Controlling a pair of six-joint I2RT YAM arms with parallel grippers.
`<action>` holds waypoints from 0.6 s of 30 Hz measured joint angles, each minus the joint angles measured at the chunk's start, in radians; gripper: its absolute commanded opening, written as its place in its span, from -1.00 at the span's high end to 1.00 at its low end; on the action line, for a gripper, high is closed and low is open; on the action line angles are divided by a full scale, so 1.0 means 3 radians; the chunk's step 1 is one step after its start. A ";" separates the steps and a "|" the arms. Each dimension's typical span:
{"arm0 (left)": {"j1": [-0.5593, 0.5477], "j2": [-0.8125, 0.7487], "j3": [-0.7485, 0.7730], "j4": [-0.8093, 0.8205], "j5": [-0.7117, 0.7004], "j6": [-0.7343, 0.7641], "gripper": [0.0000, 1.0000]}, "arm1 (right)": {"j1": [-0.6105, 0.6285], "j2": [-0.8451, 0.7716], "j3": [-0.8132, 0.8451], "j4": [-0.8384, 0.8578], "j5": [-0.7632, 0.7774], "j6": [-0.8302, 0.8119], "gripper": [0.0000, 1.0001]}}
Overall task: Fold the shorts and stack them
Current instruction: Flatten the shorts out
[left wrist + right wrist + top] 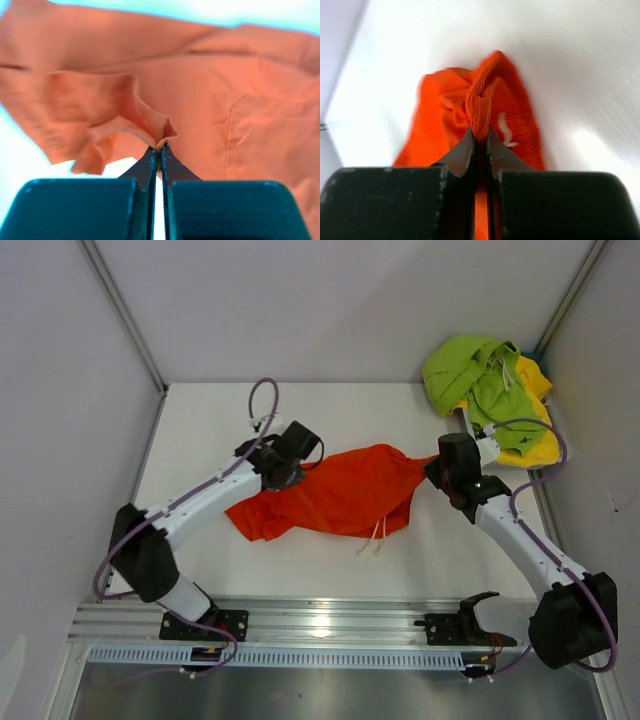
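Note:
The orange shorts (335, 495) lie crumpled across the middle of the table, white drawstrings trailing at their near edge. My left gripper (283, 476) is shut on a pinch of their left side; in the left wrist view a small fold of orange cloth (160, 131) is caught at the fingertips (161, 148). My right gripper (432, 471) is shut on the right end of the shorts, with a bunched orange edge (480, 107) running down between the fingers (480, 132). Lime green shorts (478, 380) lie heaped on yellow shorts (540, 445) at the back right corner.
White walls close the table in at the back and both sides. An aluminium rail (320, 625) carrying the arm bases runs along the near edge. The green and yellow heap sits just behind my right arm (520, 530).

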 measured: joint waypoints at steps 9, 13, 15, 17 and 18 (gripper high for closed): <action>0.0148 -0.1230 0.0155 -0.0356 -0.0168 0.0161 1.00 | 0.0422 -0.0361 0.1202 -0.1150 0.0289 0.0090 1.00; 0.0203 -0.1577 0.0492 -0.0507 -0.0267 0.0252 1.00 | 0.0548 -0.0409 0.1629 -0.1471 0.0268 0.0092 1.00; 0.0209 -0.1729 0.0647 -0.0582 -0.0324 0.0284 1.00 | 0.0610 -0.0443 0.1750 -0.1560 0.0238 0.0092 1.00; 0.0211 -0.1916 0.0800 -0.0641 -0.0383 0.0310 1.00 | 0.0698 -0.0501 0.1848 -0.1652 0.0205 0.0097 1.00; 0.0211 -0.2015 0.0856 -0.0664 -0.0417 0.0320 1.00 | 0.0757 -0.0539 0.1882 -0.1686 0.0193 0.0106 1.00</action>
